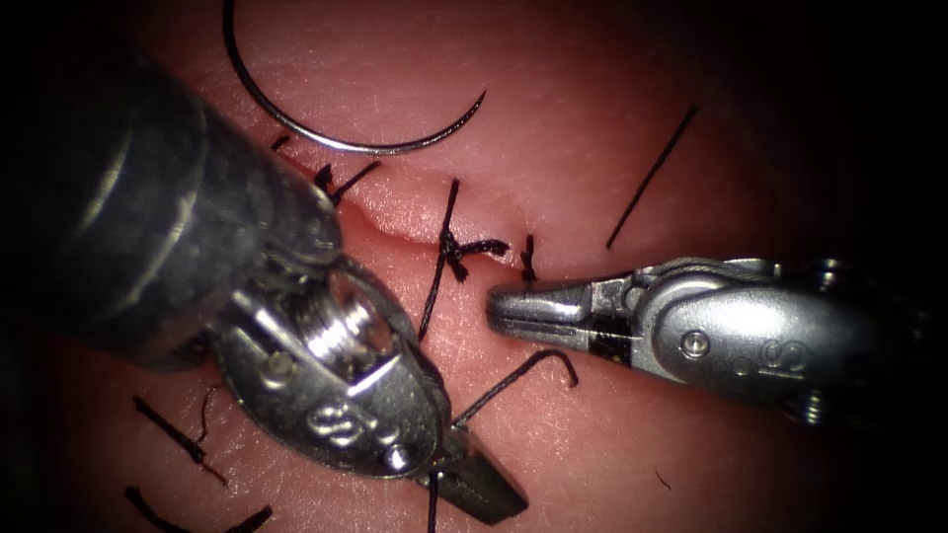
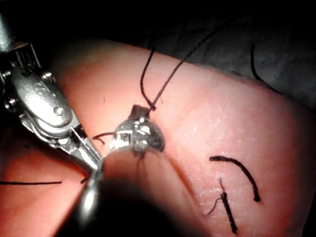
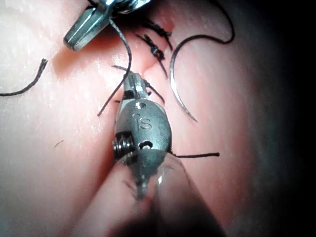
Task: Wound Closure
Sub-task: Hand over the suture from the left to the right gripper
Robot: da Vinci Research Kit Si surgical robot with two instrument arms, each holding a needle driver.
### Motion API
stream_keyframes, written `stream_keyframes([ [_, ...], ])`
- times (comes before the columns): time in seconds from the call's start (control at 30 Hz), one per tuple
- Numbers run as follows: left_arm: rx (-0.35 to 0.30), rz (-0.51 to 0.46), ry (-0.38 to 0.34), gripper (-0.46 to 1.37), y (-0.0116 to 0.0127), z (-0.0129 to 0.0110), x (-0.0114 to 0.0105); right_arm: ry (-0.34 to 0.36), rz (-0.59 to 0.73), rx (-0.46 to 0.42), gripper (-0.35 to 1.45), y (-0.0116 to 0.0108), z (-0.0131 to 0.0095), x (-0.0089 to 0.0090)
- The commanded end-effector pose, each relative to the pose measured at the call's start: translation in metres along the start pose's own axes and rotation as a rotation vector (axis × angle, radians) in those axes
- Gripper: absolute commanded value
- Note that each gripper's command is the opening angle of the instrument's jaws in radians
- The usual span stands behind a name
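Steel needle [image 1: 336, 138] lies loose on the tissue [image 1: 612, 109] at upper centre of the endoscope frame, above the cut [image 1: 415, 232], held by neither tool; its blunt end runs off the top edge, so where the thread joins it is cut off from sight. Not in the tissue as far as shows.

Left hand [image 1: 474, 484], lower centre, is pressed together, pinching the thread [image 1: 513, 380], which rises from its tip and hooks over just below the right tool. Its shaft hides the left end of the cut and part of the cut ends of thread [image 1: 178, 439] at lower left.

Right hand [image 1: 509, 306] comes in from the right, pressed together on nothing, tip just below a knot [image 1: 456, 252] on the cut.

A loose thread piece [image 1: 652, 178] lies at upper right.
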Motion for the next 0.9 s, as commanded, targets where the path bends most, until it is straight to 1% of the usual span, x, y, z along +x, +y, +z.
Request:
stream_keyframes([
  [0.03,0.0,0.0,0.0,-0.35,0.0,0.0,0.0,0.0,0.0,-0.003,-0.35,0.0001,0.0,0.0],
  [0.13,0.0,0.0,0.0,-0.35,0.0,0.0,0.0,-0.007,0.003,-0.01,-0.31,0.0003,-0.0001,0.0001],
  [0.3,0.0,-0.006,-0.001,-0.35,-0.0001,0.0,0.0001,-0.045,0.013,-0.048,-0.12,0.0013,-0.0008,0.0002],
  [0.33,0.0,-0.006,-0.001,-0.35,-0.0001,0.0001,0.0001,-0.055,0.032,-0.058,-0.02,0.0017,-0.0014,0.0002],
  [0.37,0.0,-0.012,-0.001,-0.35,-0.0001,0.0001,0.0001,-0.057,0.041,-0.061,0.02,0.0018,-0.0017,0.0003],
  [0.43,0.0,-0.013,-0.001,-0.35,-0.0001,0.0001,0.0001,-0.058,0.081,-0.063,0.2,0.0021,-0.0025,0.0004],
  [0.6,0.002,-0.014,-0.002,-0.35,-0.0003,0.0003,0.0002,-0.05,0.178,-0.06,0.89,0.0021,-0.0038,0.0006],
  [0.7,0.002,-0.015,-0.003,-0.35,-0.0004,0.0004,0.0002,-0.057,0.195,-0.071,1.14,0.0017,-0.0042,0.0008],
  [0.77,0.002,-0.021,-0.003,-0.35,-0.0004,0.0004,0.0002,-0.068,0.202,-0.085,1.23,0.0013,-0.0045,0.0012],
  [0.9,0.002,-0.021,-0.003,-0.35,-0.0005,0.0005,0.0002,-0.087,0.209,-0.108,1.26,0.0005,-0.005,0.0018],
])
